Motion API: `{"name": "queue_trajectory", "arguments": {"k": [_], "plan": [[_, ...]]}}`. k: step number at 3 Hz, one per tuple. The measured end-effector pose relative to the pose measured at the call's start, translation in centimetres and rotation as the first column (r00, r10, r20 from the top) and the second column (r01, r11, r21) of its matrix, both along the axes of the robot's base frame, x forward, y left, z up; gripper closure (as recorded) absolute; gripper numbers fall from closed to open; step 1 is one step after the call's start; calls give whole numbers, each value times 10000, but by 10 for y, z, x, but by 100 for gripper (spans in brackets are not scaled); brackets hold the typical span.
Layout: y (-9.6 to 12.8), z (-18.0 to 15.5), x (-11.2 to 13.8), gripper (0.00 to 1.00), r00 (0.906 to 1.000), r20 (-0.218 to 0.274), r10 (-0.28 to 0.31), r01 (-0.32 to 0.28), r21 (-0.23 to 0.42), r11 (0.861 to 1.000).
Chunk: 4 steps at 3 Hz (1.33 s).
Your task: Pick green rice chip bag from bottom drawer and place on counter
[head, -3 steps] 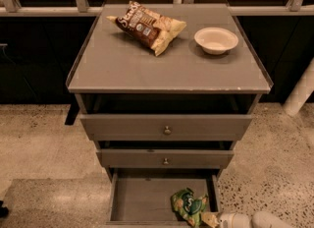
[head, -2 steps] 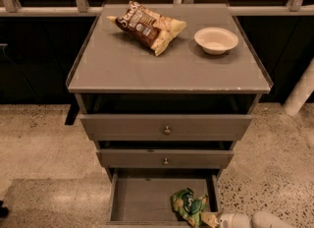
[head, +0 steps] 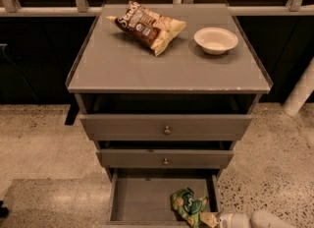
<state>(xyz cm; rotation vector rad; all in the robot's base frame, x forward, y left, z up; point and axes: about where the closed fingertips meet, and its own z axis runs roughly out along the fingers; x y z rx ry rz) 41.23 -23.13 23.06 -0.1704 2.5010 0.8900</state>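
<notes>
The green rice chip bag (head: 188, 205) lies crumpled in the front right corner of the open bottom drawer (head: 142, 198). My gripper (head: 208, 218) comes in from the lower right on a white arm and sits right at the bag's lower right edge, at the drawer's front corner. The counter (head: 147, 62) is the grey top of the cabinet, above the two knobbed drawers.
A brown-and-cream chip bag (head: 147, 24) lies on the counter at the back left of centre. A white bowl (head: 216, 40) stands at the back right. The top drawer (head: 167, 126) is pulled partly out. A white post (head: 301, 94) stands at the right.
</notes>
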Motion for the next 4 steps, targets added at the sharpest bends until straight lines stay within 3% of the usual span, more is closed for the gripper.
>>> {"name": "queue_trajectory", "arguments": {"k": [1, 2, 4], "plan": [[2, -3, 2, 13, 9998, -202, 73, -72, 74, 9999], [1, -1, 4, 0, 9997, -241, 102, -101, 68, 9999], [4, -5, 8, 0, 9985, -522, 170, -170, 18, 9999]]}}
